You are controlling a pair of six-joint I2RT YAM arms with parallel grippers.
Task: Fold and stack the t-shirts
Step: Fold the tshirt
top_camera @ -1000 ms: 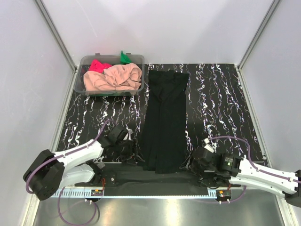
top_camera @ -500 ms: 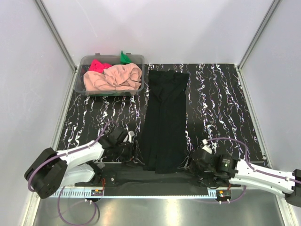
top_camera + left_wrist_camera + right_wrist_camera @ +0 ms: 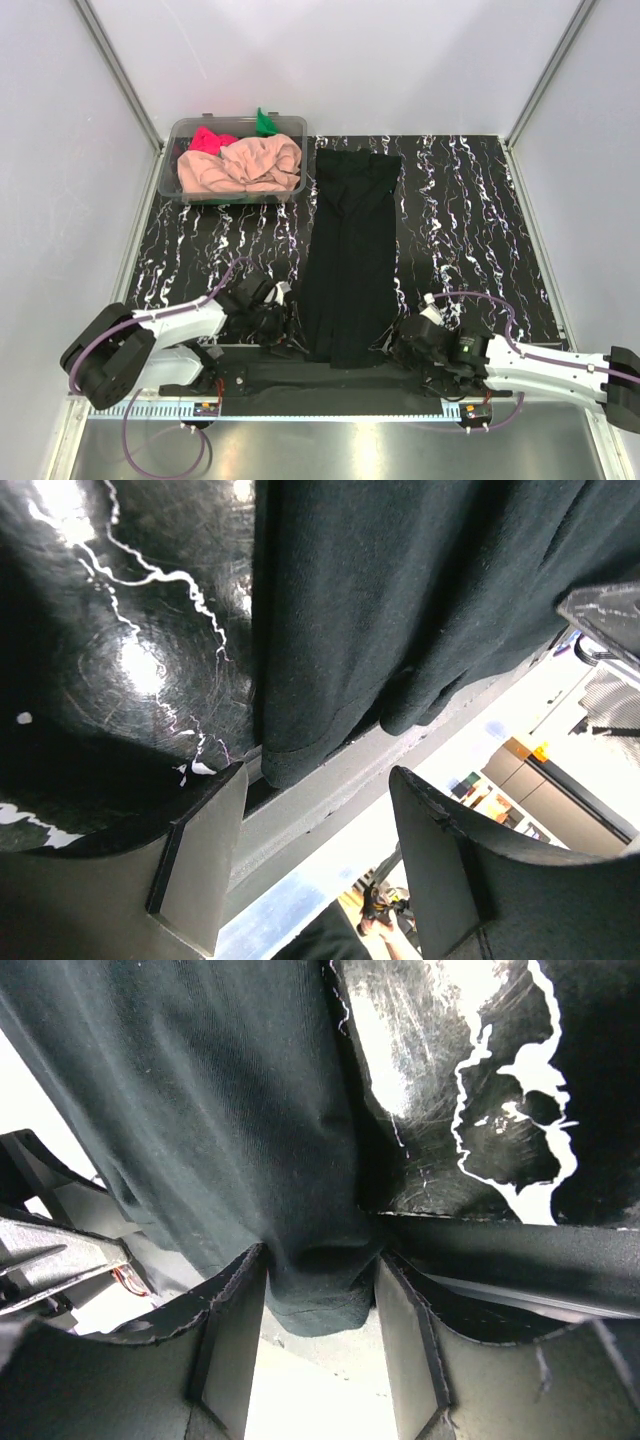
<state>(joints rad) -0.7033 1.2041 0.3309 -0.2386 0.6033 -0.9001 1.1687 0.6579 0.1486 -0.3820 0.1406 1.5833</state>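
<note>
Black cloth is the matter in hand: the large black t-shirt (image 3: 350, 260) is laid as a long narrow strip down the middle of the table (image 3: 460, 220), its near hem hanging just over the near edge. The left gripper (image 3: 315, 780) is held open at the left hem corner, with nothing clamped. The right gripper (image 3: 315, 1260) is also spread, the right hem corner lying between its fingers but not yet pinched. The step is judged to be a two-corner grasp for a lengthwise fold. Both layers of hem should be taken deep between the pads, the jaws closed together, and the corners lifted level so that the strip is not skewed. The peach-pink t-shirt (image 3: 245, 165), the pink-red one (image 3: 208, 138) and the green one (image 3: 264, 122) are heaped in the clear tub (image 3: 170, 180) at the far left. No brand, label or writing can be read.
</note>
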